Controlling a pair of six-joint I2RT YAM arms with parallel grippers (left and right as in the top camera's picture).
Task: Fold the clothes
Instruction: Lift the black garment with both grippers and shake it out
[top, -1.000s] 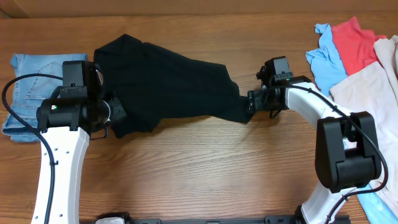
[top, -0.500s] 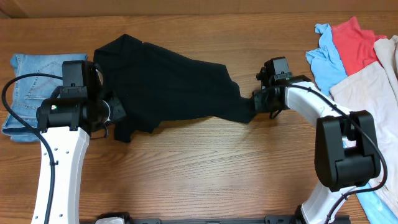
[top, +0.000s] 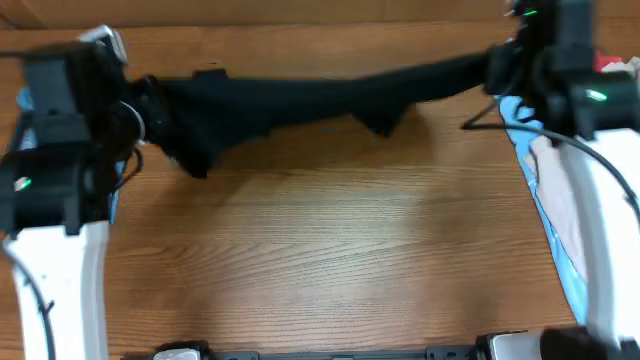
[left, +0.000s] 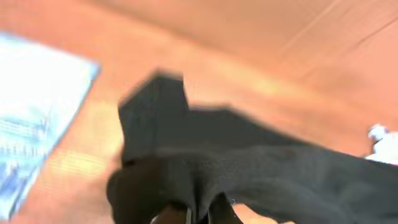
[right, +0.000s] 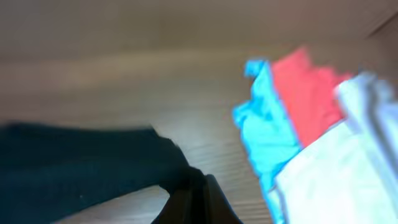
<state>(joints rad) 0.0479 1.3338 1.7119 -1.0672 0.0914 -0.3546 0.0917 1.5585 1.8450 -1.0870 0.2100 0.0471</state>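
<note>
Holds the black T-shirt (top: 320, 85) stretched as a band between left end effector (top: 150, 120) and right end effector (top: 497, 72), each pinched tight on one end of cloth. Seems early: no fold made, laying flat on the counter (top: 330, 250) and every crease left.

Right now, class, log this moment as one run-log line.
left tool: shut on black T-shirt | right tool: shut on black T-shirt | black T-shirt: stretched between both tools | fold: not yet begun

Plain black T-shirt (top: 300, 88); blue jeans (left: 31, 118); red top (right: 305, 93), light-blue top (right: 267, 134), cream top (right: 336, 177).
</note>
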